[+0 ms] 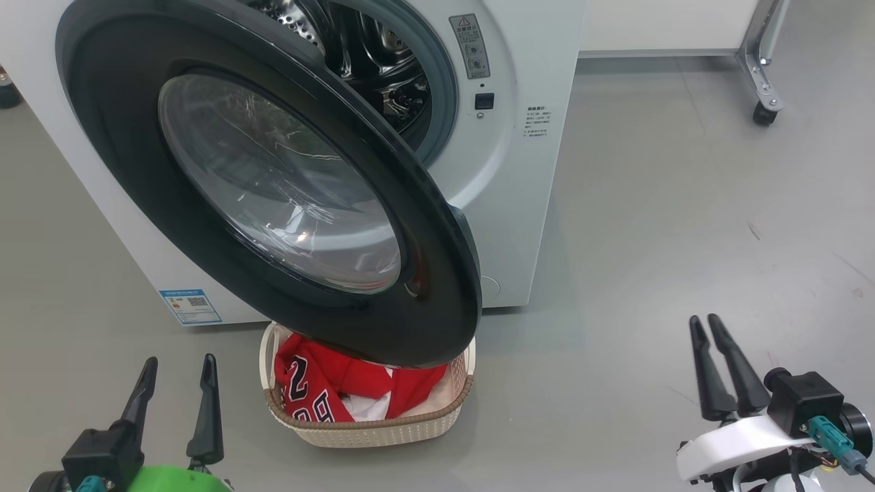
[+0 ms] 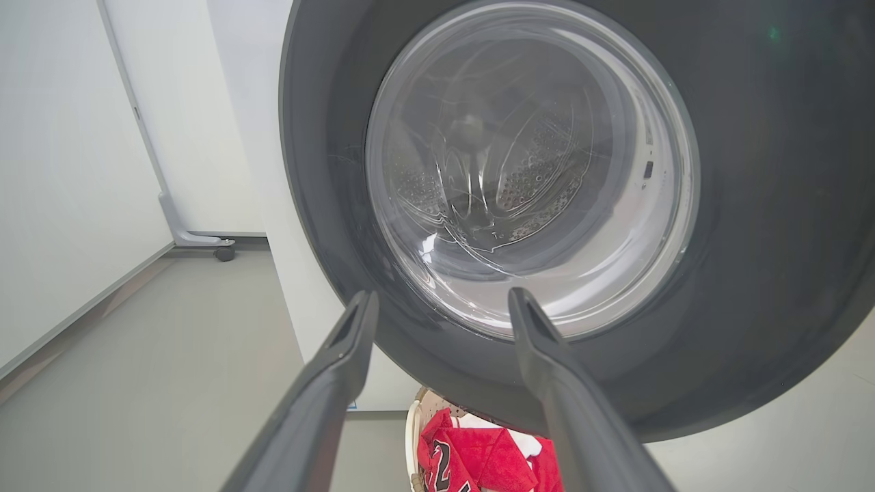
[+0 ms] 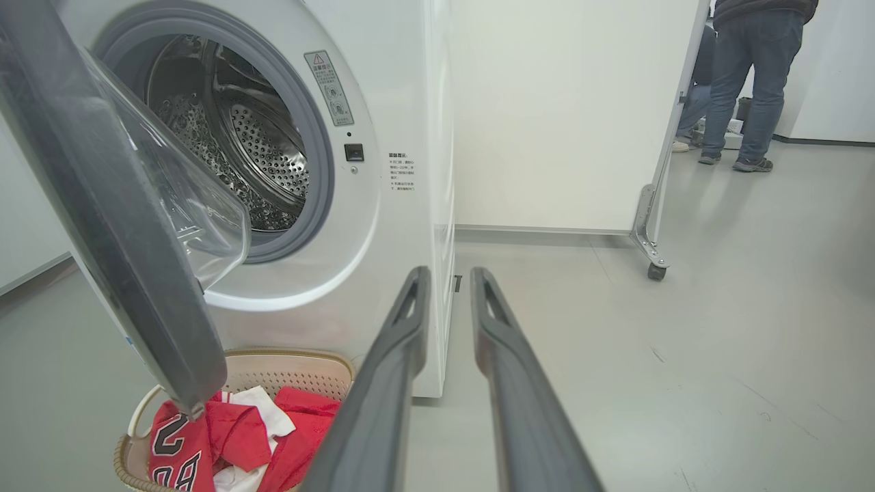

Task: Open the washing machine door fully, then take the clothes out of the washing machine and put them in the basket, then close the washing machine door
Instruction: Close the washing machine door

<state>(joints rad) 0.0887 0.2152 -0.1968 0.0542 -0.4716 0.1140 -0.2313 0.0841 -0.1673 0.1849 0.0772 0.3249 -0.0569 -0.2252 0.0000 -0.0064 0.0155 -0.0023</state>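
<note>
1. The washing machine (image 1: 526, 171) is seen standing on the grey floor, its round opening uncovered and its steel drum (image 3: 260, 150) exposed.
2. The door (image 1: 273, 191) is held part-way open, swung out from the front, with its lower edge hanging over the basket.
3. A person (image 3: 752, 82) in jeans is seen standing well behind a wheeled panel (image 3: 653, 239), in the right wrist view.
4. The basket (image 1: 383, 427) is placed on the floor just in front of the machine, below the door.
5. The clothes (image 1: 342, 383) are piled inside the basket, red with white parts, dark numerals showing.
6. The left gripper (image 1: 179, 361) is held in the air near the basket, jaws spread wide and empty.
7. The right gripper (image 1: 704, 319) is held well to the right, jaws drawn close with a narrow gap, nothing between them.
</note>
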